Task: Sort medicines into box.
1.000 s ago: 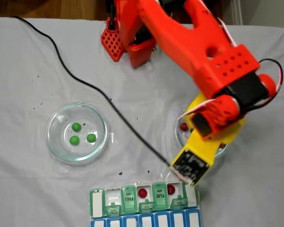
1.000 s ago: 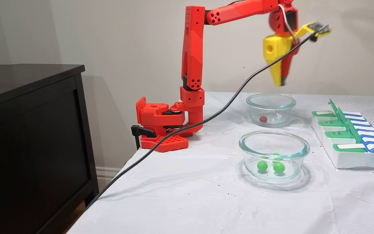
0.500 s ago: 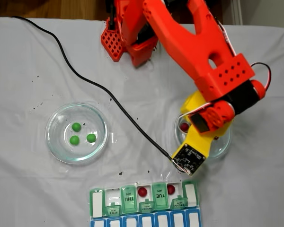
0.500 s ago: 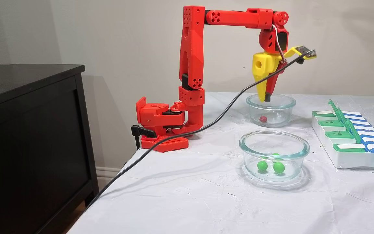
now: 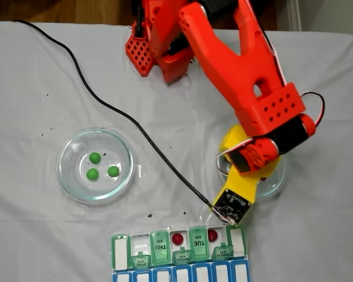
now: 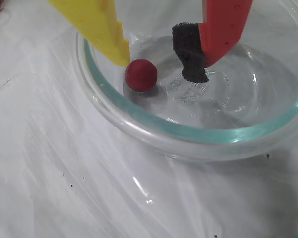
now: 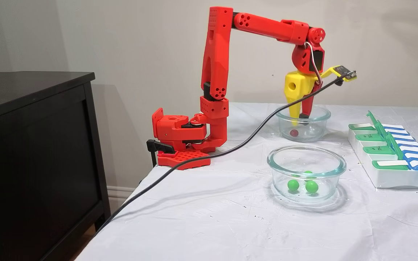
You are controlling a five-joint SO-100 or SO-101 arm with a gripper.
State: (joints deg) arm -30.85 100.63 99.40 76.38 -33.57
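My gripper (image 6: 158,67) is open and lowered inside a round glass dish (image 6: 139,130). A dark red medicine ball (image 6: 141,75) lies on the dish floor between the fingers, close against the yellow finger (image 6: 102,25) and apart from the red finger's black pad (image 6: 189,54). A fixed view from the side shows the gripper (image 7: 300,119) in the far dish just above that ball (image 7: 294,133). The box (image 5: 122,251) lies at the near table edge with two red balls (image 5: 177,238) (image 5: 212,235) in open compartments. Three green balls (image 5: 94,157) sit in the left dish (image 5: 65,147).
A black cable (image 5: 106,106) runs across the white cloth to the wrist camera board (image 5: 230,205), which hangs just above the box's green lids. The arm base (image 7: 180,137) stands at the back edge. A dark cabinet (image 7: 31,145) is beside the table.
The arm has lowered; the gripper has dropped from above the dish down into it, around the red ball.
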